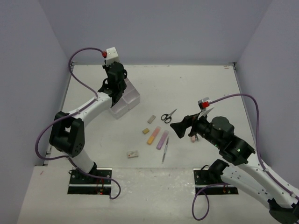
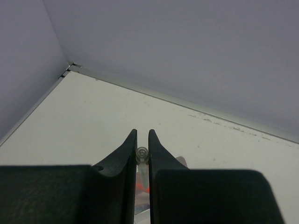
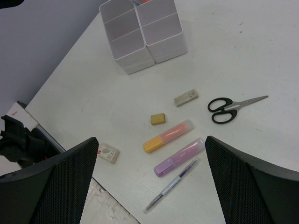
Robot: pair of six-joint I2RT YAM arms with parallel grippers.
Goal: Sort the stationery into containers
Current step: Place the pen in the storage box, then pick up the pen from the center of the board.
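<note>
Stationery lies on the table [image 1: 201,84]: orange highlighter [image 3: 168,136], purple highlighter [image 3: 180,156], ballpoint pen [image 3: 171,185], scissors [image 3: 229,106]. They look light and stiff, best pinched mid-barrel. Right gripper [image 1: 179,127] hangs wide above them; left gripper [image 2: 142,133] pinches a clear pen [image 2: 142,152] over the containers [image 3: 126,42].

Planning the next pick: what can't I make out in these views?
- Contents of the four joined translucent white plastic bins: top view, left arm overlaps them; right wrist shows only walls and a bit of something red and blue.
- Thin clear item in the left tool: left wrist, fingers hide all but its tip.
</note>
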